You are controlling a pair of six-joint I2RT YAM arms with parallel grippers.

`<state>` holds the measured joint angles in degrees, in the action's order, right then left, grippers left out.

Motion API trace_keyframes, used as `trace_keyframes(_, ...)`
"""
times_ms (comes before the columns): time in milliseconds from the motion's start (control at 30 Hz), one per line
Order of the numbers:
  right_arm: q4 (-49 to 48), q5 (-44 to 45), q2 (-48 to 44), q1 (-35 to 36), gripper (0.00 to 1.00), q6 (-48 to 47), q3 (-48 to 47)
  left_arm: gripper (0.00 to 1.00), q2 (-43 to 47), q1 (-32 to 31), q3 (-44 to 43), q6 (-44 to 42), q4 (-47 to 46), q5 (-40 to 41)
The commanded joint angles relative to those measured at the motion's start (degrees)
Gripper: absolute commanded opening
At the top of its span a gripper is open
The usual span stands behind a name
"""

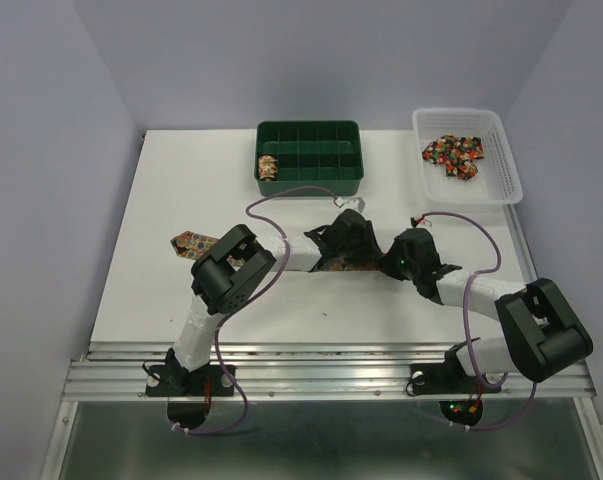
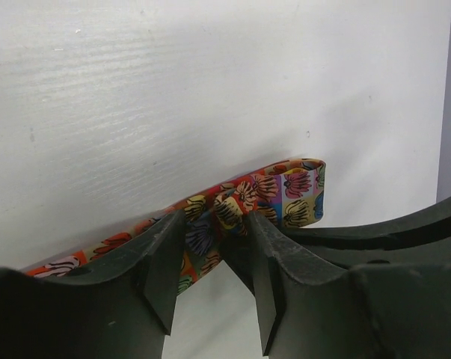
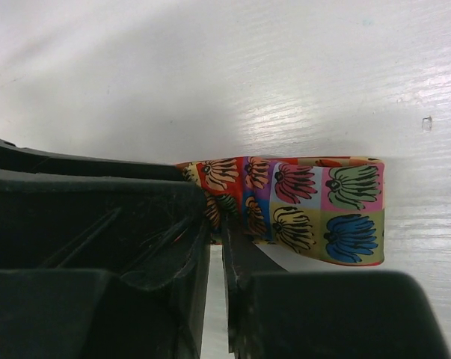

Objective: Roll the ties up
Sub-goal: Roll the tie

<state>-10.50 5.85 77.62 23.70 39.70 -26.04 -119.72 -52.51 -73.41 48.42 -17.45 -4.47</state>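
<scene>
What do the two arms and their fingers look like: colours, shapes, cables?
The left arm and the right arm have boxy black joints and white links. A thin purple cable loops along each. The fingers are matte black wedges, narrowing to the tips.

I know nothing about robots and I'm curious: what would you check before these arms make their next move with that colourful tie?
1. Grip of the right fingers on the tie: ok, they are closed with fabric pinched between them.
2. Grip of the left fingers: not yet. They straddle the tie, but a gap shows.
3. Tie's end folded over to start the roll: ok.
4. Free end flat on the table: ok, though the middle is hidden under the arms.
5. Spare compartment in the green bin: ok, with one rolled tie inside and the others bare.
</scene>
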Motion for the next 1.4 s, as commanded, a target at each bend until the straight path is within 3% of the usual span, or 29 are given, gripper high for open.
trace_keyframes(0, -2.24, -1.36, 0.16, 0.47, 0.18, -0.06, 1.52, 0.5, -1.38, -0.57, -4.19, -1.14, 2.58, 1.74)
trace_keyframes(200, -2.15, -1.37, -0.98, 0.47, 0.18, 0.2, 1.35, 0.42, -4.55, -1.8, -6.66, -3.6, 6.19, 3.23)
trace_keyframes(333, -1.72, -1.1, -2.65, 0.47, 0.2, 0.46, 1.52, 0.22, -4.47, -2.24, -5.61, -3.42, 8.31, 7.19)
trace_keyframes(433, -0.67, -0.32, -3.79, 0.47, 0.21, 0.46, 1.17, 0.16, -4.21, -2.24, -4.82, -3.6, 8.4, 7.46)
trace_keyframes(667, 4.17, 1.79, -8.88, 0.47, 0.32, 1.95, -1.29, 0.15, -2.89, -2.95, -3.24, -3.95, 8.14, 9.74)
trace_keyframes(800, 12.41, 10.39, -14.51, 0.47, 0.39, 3.97, -3.31, 0.15, -2.1, -3.74, -2.71, -4.3, 7.87, 11.06)
trace_keyframes(967, 19.64, 19.8, -19.79, -0.15, 0.56, 7.67, -3.58, 0.15, -1.57, -4.35, -2.36, -4.57, 7.87, 12.82)
trace_keyframes(1100, 20.43, 20.78, -18.31, -0.67, 0.75, 10.47, -3.66, 0.15, -1.48, -4.7, -2.35, -4.65, 8.05, 13.96)
trace_keyframes(1233, 19.21, 18.24, -13.4, -1.29, 0.78, 13.72, -5.42, 0.15, -0.95, -4.97, -2.09, -4.83, 7.52, 14.84)
trace_keyframes(1367, 15.69, 17.27, -9.17, -1.91, 0.74, 16.8, -5.69, 0.15, -0.34, -5.41, -1.65, -5.09, 7.43, 16.07)
